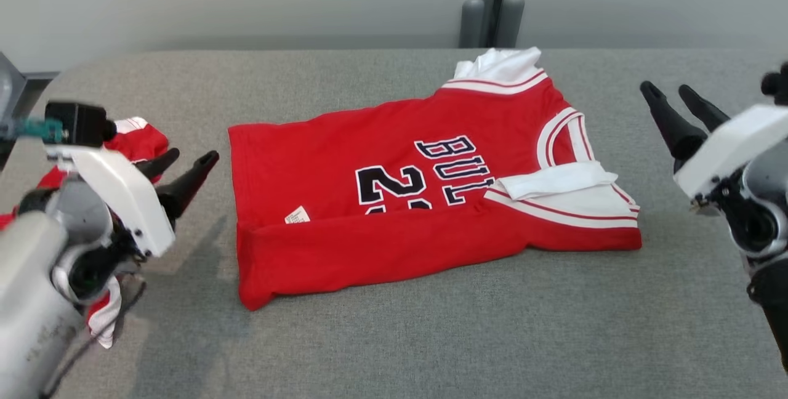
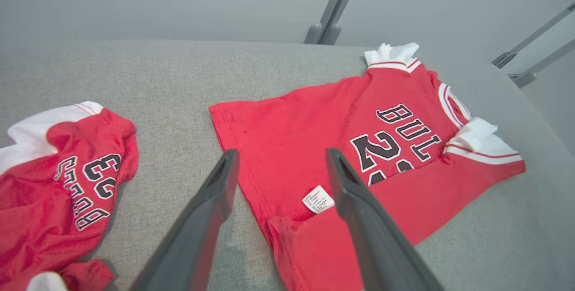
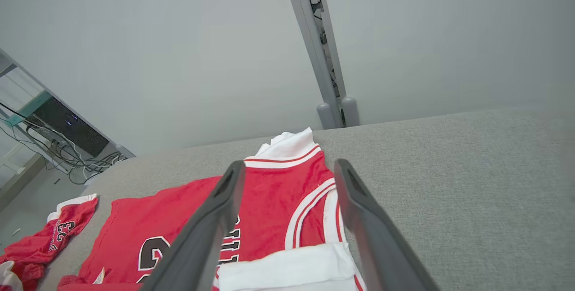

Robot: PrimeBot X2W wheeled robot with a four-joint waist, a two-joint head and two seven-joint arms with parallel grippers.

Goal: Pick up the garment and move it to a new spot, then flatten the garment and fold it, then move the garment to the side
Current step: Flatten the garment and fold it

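A red jersey, the garment [image 1: 425, 196], lies on the grey table with black lettering, white trim, and its near long edge folded over itself. In the left wrist view the garment [image 2: 359, 156] spreads beyond my open fingers. In the right wrist view the garment [image 3: 269, 210] lies below. My left gripper [image 1: 184, 168] hovers open just left of the garment's hem, holding nothing. My right gripper [image 1: 674, 100] hangs open to the right of the sleeve end, apart from the cloth.
A second red garment [image 1: 132, 140] lies crumpled at the table's left edge behind my left arm. A grey post [image 1: 492, 2] stands behind the table [image 1: 431, 337]. Cables and a shelf [image 3: 49, 134] sit off to the left.
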